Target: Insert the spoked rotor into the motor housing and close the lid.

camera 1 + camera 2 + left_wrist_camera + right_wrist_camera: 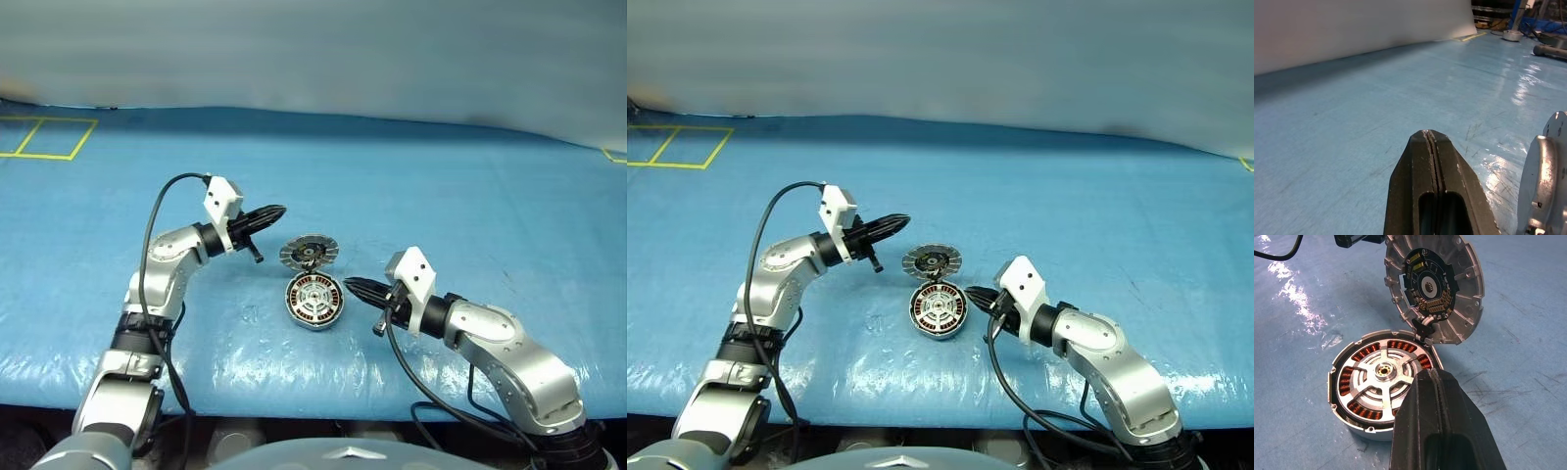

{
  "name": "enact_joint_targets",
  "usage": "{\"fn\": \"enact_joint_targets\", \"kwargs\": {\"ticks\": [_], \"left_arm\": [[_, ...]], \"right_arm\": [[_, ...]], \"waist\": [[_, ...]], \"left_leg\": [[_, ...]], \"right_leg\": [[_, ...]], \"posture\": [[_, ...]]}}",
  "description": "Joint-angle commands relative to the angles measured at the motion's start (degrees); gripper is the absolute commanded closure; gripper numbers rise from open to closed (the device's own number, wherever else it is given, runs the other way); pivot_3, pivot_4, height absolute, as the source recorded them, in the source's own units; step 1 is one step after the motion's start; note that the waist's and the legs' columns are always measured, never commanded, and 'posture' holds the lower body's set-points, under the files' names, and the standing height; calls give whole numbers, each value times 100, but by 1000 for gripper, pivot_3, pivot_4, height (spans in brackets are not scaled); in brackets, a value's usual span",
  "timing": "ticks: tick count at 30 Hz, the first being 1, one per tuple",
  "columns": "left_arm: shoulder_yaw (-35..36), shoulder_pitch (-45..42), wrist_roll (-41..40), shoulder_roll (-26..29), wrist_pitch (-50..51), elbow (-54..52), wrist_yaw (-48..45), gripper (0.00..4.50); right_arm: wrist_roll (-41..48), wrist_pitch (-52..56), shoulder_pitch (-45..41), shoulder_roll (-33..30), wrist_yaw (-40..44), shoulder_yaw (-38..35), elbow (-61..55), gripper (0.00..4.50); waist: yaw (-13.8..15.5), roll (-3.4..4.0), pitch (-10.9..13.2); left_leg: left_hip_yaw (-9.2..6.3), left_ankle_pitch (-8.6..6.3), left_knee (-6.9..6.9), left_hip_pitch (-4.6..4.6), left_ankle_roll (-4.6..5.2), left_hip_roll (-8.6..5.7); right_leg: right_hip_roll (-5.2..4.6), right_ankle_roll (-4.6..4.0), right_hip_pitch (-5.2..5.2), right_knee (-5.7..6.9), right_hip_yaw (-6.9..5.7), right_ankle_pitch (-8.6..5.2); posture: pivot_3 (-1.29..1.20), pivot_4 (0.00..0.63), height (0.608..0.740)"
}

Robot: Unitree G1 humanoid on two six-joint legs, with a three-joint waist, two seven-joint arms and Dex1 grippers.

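Observation:
The motor housing (1362,410) lies flat on the blue table, copper windings up. The spoked rotor (1382,371) sits inside it, its silver spokes over the windings. The lid (1464,293) stands tilted open at the housing's far edge, its dark inner face turned toward the housing. My right gripper (1432,373) is shut and empty, with its tip at the housing's right side by the lid's joint. Behind the lid's plain silver outer face (1542,186), up and to its left, my left gripper (278,211) is also shut and empty.
The blue cover (470,196) spreads wide around the motor. Yellow tape squares (44,137) mark the far left corner. A pale wall runs along the back edge. Black cables loop from both wrists over the near part of the table.

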Motion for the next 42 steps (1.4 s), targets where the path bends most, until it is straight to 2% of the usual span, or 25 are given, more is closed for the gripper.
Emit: {"fn": "enact_joint_targets", "kwargs": {"ticks": [1, 6, 9, 14, 18, 27, 35, 39, 42], "left_arm": [[-317, -194, 252, 5, -336, 64, -481, 4485], [-850, -42, 558, 128, -768, -220, -1174, 4485], [-801, 55, 266, 99, -535, -506, -1394, 4485], [-868, 168, 248, 170, -462, -944, -1581, 4485], [-1263, 366, 660, 356, -750, -1129, -1780, 4485], [-1581, 567, 1038, 369, -979, -958, -1714, 4485], [-1935, 803, 1565, 691, -1454, -921, -1806, 4485], [-1796, 847, 1406, 747, -1405, -1086, -1746, 4485], [-1434, 907, 975, 714, -1120, -1432, -1611, 4485]], "right_arm": [[58, -83, 50, 29, -116, -166, -299, 4500], [148, -94, 208, 36, -307, -441, -555, 4500], [306, -28, 288, -34, -286, -632, -812, 4500], [396, 4, 361, -173, -303, -905, -914, 4500], [426, -11, 269, -162, -388, -999, -854, 4500], [343, -36, 104, -156, -396, -766, -735, 4500], [209, -38, -43, -173, -386, -477, -570, 4500], [165, -87, -150, -130, -366, -348, -479, 4500], [178, -124, -236, -85, -334, -257, -428, 4500]], "waist": [[-24, 0, 0], [-23, 0, 0], [-25, 1, 0], [-18, 1, 0], [-29, 2, -1], [-11, 2, 0], [-19, 3, -3], [-22, 5, -4], [-33, 5, -3]], "left_leg": [[0, 0, 0, 0, 0, 0], [0, 0, 0, 0, 0, 1], [0, 0, 0, 0, 0, 2], [-1, 0, 4, 1, 0, 2], [0, 0, 3, 4, 0, 2], [0, 1, 5, 3, 1, 2], [-2, 0, 3, 9, 1, 3], [2, 1, 5, 14, 1, 4], [3, 1, 5, 13, 1, 5]], "right_leg": [[0, 0, 0, 0, 0, 0], [-1, 0, 1, 1, 1, 0], [0, 0, 0, 1, 2, 0], [-1, 1, 4, 1, 1, 0], [1, 1, 4, 2, 3, 0], [0, 1, 4, 1, 3, 0], [1, -1, 9, 2, 1, -1], [0, -1, 15, 2, 4, -2], [1, -1, 12, 3, 5, -1]], "posture": [[0, 150, 740], [0, 150, 740], [0, 150, 740], [0, 150, 740], [0, 150, 740], [0, 150, 740], [0, 150, 740], [0, 150, 740], [0, 150, 740]]}}
